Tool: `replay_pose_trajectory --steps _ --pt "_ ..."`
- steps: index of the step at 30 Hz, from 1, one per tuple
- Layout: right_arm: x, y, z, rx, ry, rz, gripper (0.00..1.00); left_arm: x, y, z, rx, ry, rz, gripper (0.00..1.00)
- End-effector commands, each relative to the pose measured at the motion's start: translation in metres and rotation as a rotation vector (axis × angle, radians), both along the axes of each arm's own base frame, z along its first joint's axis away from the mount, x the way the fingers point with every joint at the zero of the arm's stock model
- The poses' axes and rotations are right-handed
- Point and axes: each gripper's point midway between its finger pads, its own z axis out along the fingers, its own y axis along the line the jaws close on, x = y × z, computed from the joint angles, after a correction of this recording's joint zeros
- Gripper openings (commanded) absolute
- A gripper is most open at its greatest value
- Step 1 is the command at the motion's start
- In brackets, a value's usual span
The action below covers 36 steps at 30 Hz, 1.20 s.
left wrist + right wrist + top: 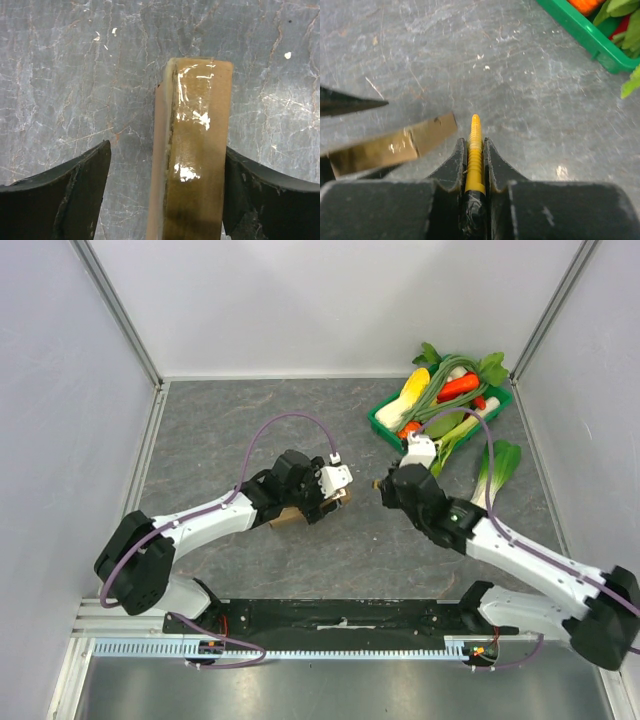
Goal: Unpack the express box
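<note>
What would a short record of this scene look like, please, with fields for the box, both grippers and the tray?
left gripper: open around the express box, one finger clear of it
express box: brown cardboard, glossy tape on one narrow face
right gripper: shut on a slim yellow ridged tool, near the box
green tray: far right, full of vegetables
leafy stalk: on the table beside the tray

brown express box (197, 150), glossy tape, edge-up

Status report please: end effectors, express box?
Left end effector open, express box between its jaws. Right end effector shut on yellow tool. Green tray apart, not obstructing.
</note>
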Motion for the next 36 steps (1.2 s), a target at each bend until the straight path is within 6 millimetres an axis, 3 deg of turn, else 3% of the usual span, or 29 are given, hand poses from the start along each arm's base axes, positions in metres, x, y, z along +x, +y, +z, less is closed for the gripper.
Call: replay_pose_trajectory --steps 1,6,8,10,11,16,18,19,22,24,25,28,30,32,33,34,35,36 --pt "0.052 0.027 0.022 0.189 -0.05 0.027 0.0 0.016 -0.002 0.011 -0.03 -0.047 0.058 0.86" --pt "0.097 0.034 0.0 0.337 -0.029 0.005 0.03 0.025 0.001 0.025 -0.059 -0.088 0.098 0.86" --pt "0.105 0.037 -0.022 0.386 0.021 0.004 0.09 0.028 0.006 0.024 -0.049 -0.098 0.125 0.86" --pt "0.112 0.043 -0.027 0.45 0.039 0.009 0.13 0.026 0.011 0.021 -0.039 -0.098 0.137 0.86" --pt "0.114 0.044 -0.04 0.452 0.07 0.005 0.19 0.028 0.011 0.025 -0.058 -0.115 0.146 0.86" --pt "0.116 0.037 -0.077 0.405 0.159 -0.052 0.34 0.025 0.019 0.03 -0.078 -0.13 0.18 0.86" --pt "0.111 0.023 -0.09 0.345 0.202 -0.113 0.48 0.024 0.021 0.032 -0.085 -0.13 0.189 0.85" --pt "0.109 0.017 -0.092 0.323 0.214 -0.133 0.58 0.025 0.023 0.034 -0.085 -0.138 0.204 0.85" --pt "0.095 -0.014 -0.093 0.184 0.265 -0.226 0.77 0.029 0.026 0.049 -0.114 -0.165 0.235 0.84" --pt "0.085 -0.037 -0.076 0.083 0.256 -0.269 0.83 0.034 0.03 0.07 -0.151 -0.205 0.283 0.84" --pt "0.082 -0.044 -0.057 0.07 0.217 -0.275 0.88 0.036 0.031 0.082 -0.178 -0.218 0.306 0.85" --pt "0.075 -0.06 -0.02 0.016 0.165 -0.277 0.91 0.044 0.04 0.119 -0.252 -0.264 0.411 0.86" --pt "0.077 -0.059 0.002 0.01 0.127 -0.245 0.92 0.046 0.053 0.135 -0.262 -0.264 0.496 0.99" --pt "0.08 -0.039 0.017 0.04 0.101 -0.136 0.92 0.042 0.054 0.142 -0.3 -0.211 0.542 1.0" --pt "0.09 -0.028 0.036 0.05 0.042 -0.076 0.91 0.035 0.052 0.152 -0.331 -0.184 0.53 1.0" --pt "0.092 -0.006 0.033 0.068 0.057 0.024 0.89 0.026 0.052 0.145 -0.336 -0.111 0.547 0.99" --pt "0.103 0.009 0.051 0.1 0.004 0.078 0.87 0.019 0.051 0.143 -0.345 -0.067 0.542 0.99" --pt "0.112 0.021 0.039 0.078 0.028 0.121 0.81 0.006 0.046 0.145 -0.382 -0.009 0.509 0.95"
